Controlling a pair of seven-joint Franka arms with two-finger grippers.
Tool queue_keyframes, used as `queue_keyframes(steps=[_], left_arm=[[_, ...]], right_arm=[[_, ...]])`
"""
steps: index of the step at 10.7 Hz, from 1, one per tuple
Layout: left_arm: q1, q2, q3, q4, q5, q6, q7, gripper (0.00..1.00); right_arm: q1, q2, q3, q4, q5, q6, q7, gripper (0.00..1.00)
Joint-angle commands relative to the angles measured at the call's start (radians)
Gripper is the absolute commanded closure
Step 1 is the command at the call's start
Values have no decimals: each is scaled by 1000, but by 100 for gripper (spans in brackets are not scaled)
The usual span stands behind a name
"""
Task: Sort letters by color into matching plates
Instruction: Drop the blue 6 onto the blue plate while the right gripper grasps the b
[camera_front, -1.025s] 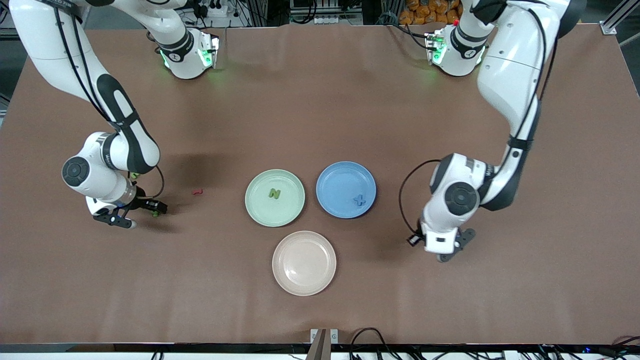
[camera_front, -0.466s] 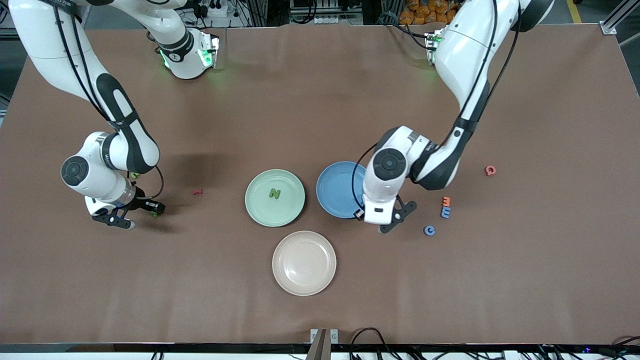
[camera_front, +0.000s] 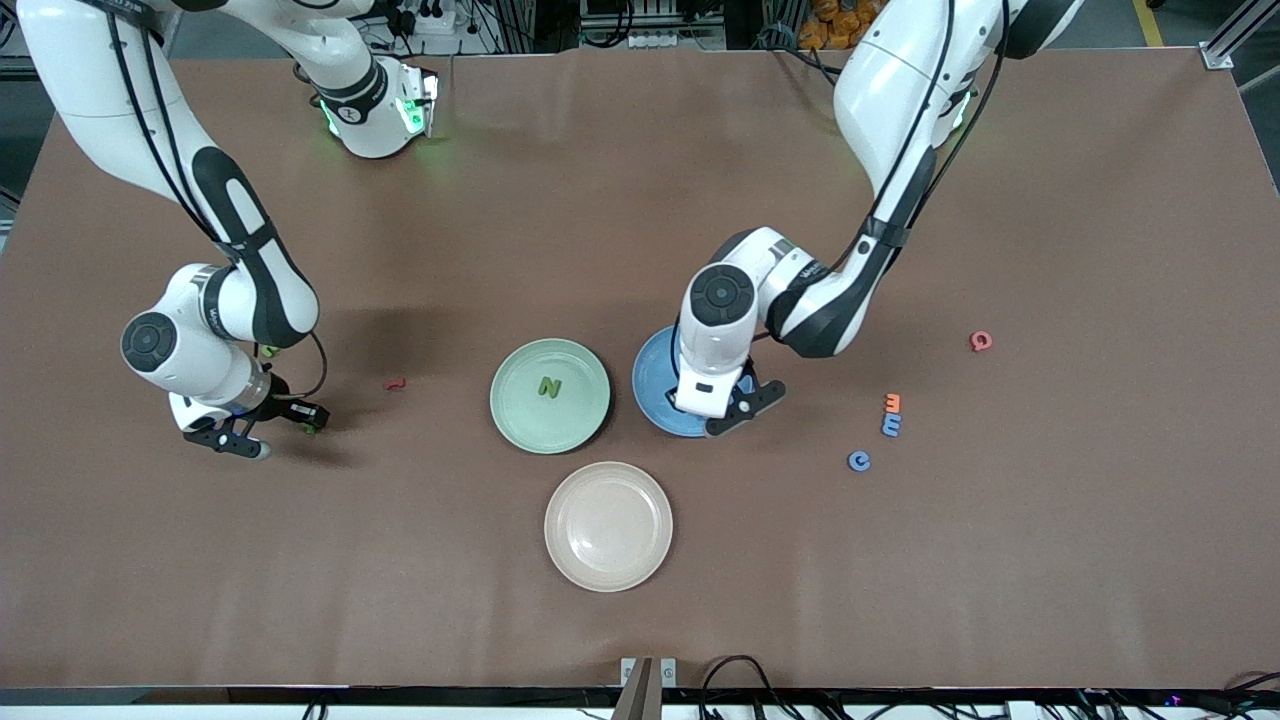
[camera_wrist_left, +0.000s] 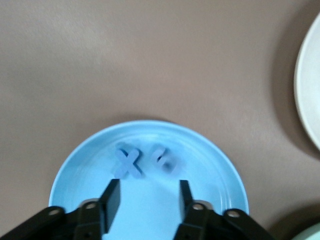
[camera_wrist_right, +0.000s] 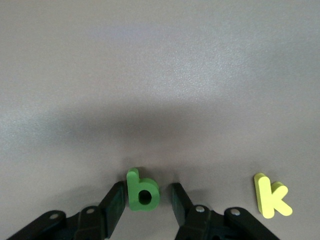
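green b between right end effector fingers

- two glossy white jointed arms, the right arm and the left arm, each with black bands at the joints
- round black end caps on the wrist housings
- thin black cables looped along the links
- green lights glowing at the right arm's white base
- matte black two-finger grippers with small silver screws at the finger mounts
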Motion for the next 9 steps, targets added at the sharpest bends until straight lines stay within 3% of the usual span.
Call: queue_keyframes(steps=[1, 9], left_arm=[[-2, -10, 12, -14, 29, -52, 59, 0], [188, -96, 9, -85, 32, -97, 548, 0]], right_arm=[[-22, 12, 17, 8, 7, 13, 5, 55], [-24, 21, 17, 14, 9, 15, 6, 73]])
